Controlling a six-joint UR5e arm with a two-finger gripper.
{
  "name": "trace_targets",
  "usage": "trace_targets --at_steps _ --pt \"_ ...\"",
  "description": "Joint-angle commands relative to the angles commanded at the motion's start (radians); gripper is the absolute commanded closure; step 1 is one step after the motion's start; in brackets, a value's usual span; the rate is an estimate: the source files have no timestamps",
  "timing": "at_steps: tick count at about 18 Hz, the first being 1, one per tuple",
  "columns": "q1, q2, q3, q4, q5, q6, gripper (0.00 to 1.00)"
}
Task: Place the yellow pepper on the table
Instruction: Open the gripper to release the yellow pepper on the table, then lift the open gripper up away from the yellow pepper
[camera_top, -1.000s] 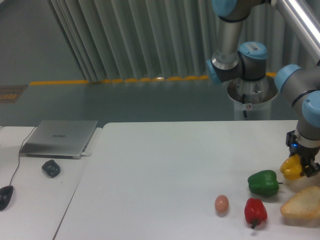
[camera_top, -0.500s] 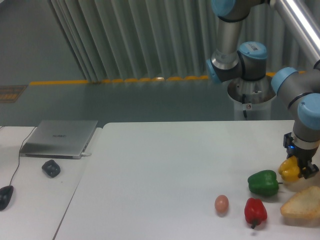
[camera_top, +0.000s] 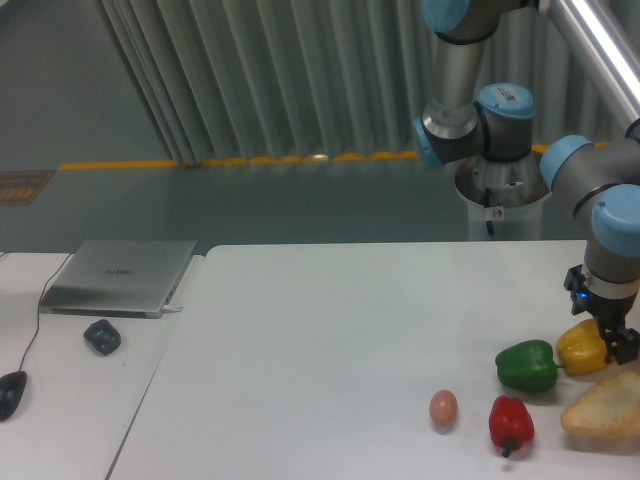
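Here, low on the white surface (camera_top: 330, 330) toward the right sit an egg (camera_top: 443, 406), a red pepper (camera_top: 511, 423) and a green pepper (camera_top: 527, 365); at the right edge the gripper (camera_top: 604, 338) has released the yellow pepper (camera_top: 581, 347), just above the bread (camera_top: 604, 405).

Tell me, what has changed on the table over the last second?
The gripper has barely moved. It has let go of the yellow pepper, which has settled beside the green pepper. The green pepper, red pepper, egg and bread have not moved.
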Motion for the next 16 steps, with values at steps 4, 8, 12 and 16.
trace_targets --at_steps 4,8,12,16 --pt "0.0 0.011 0.049 0.0 -0.002 0.008 0.0" --pt "-0.002 0.012 0.066 0.009 0.026 0.038 0.0" --pt "-0.003 0.015 0.058 0.041 0.052 0.038 0.0" --pt "-0.002 0.02 0.055 0.041 0.051 0.04 0.0"
